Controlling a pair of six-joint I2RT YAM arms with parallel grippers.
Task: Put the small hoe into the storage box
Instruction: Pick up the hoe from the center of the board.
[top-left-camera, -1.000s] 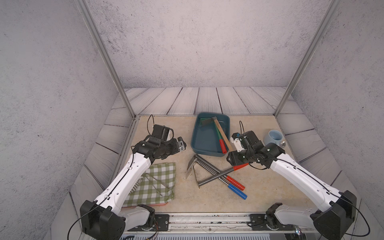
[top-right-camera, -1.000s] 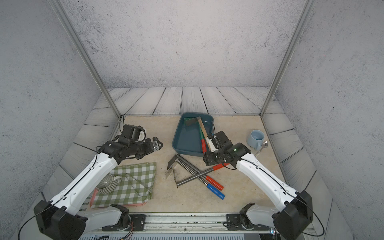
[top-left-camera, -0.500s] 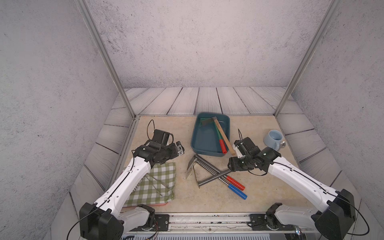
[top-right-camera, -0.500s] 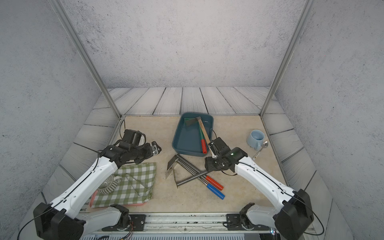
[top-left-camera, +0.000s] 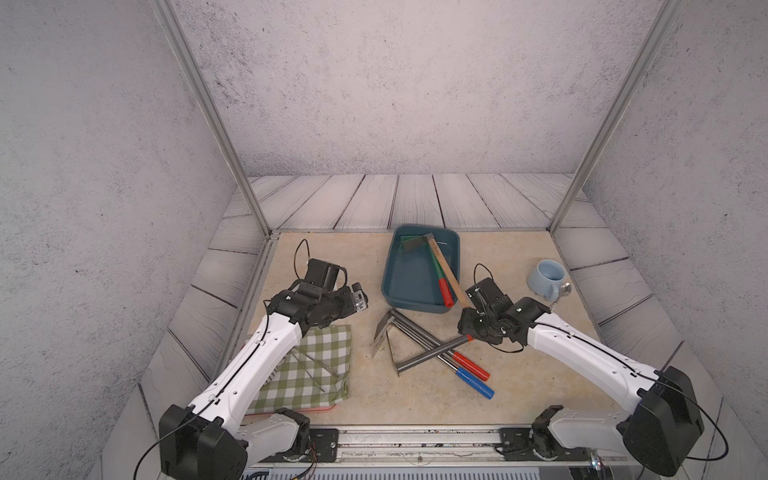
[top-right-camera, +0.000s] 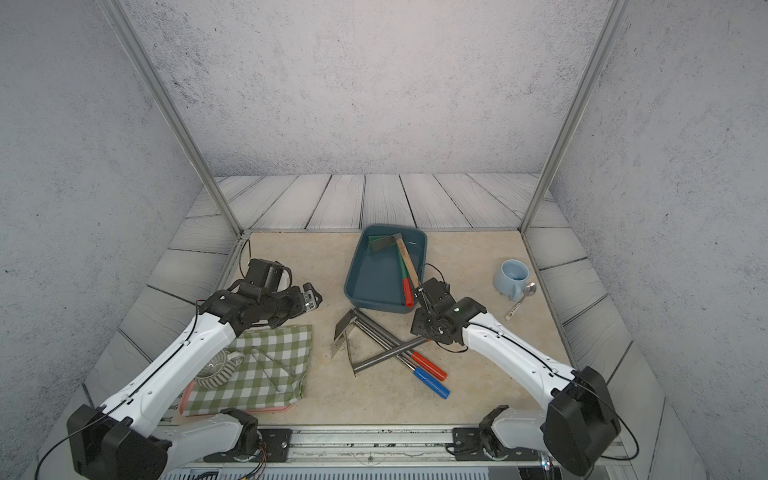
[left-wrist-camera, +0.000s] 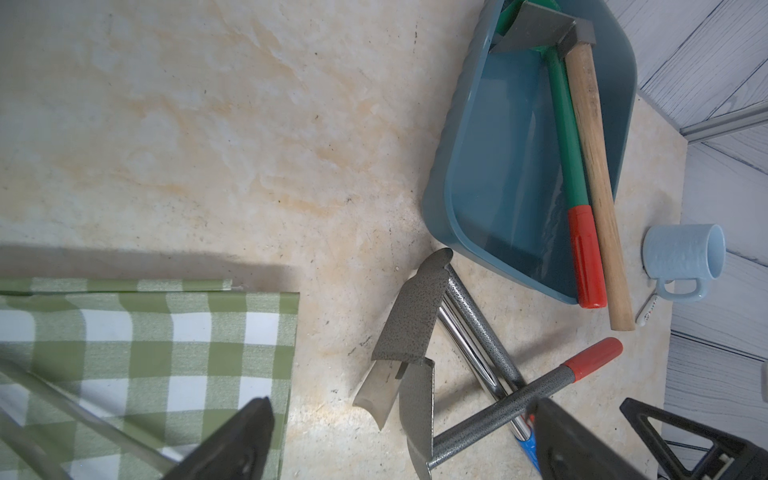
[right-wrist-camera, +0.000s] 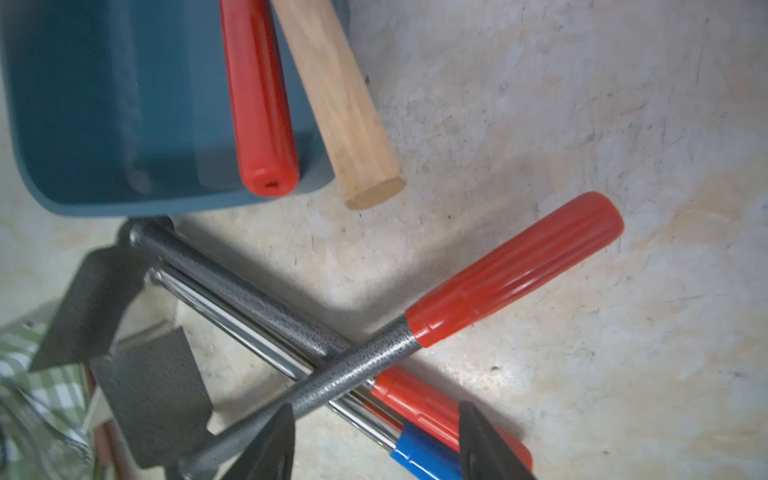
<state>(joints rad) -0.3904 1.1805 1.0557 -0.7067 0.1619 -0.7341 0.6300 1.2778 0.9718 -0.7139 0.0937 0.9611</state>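
Three small hoes lie crossed on the table in front of the teal storage box (top-left-camera: 409, 276) (top-right-camera: 374, 278). The top hoe (top-left-camera: 428, 355) (right-wrist-camera: 515, 270) has a speckled grey shaft and a red grip; it lies over a red-gripped hoe (top-left-camera: 471, 365) and a blue-gripped one (top-left-camera: 476, 382). My right gripper (top-left-camera: 469, 328) (right-wrist-camera: 376, 446) hangs part open above the hoes near the top hoe's red grip, its fingers not yet around any shaft. My left gripper (top-left-camera: 359, 299) (left-wrist-camera: 399, 449) is wide open and holds nothing, left of the hoe blades.
Inside the box lie a wood-handled hoe (top-left-camera: 446, 270) and a green-shafted one (top-left-camera: 436, 266); both handles overhang the near rim. A light blue mug (top-left-camera: 546, 278) with a spoon (top-left-camera: 563, 289) stands at the right. A green checked cloth (top-left-camera: 307, 370) lies front left under the left arm.
My right gripper has come down and forward over the crossed hoes, its jaws a little narrower. The left arm has drawn slightly back toward the cloth.
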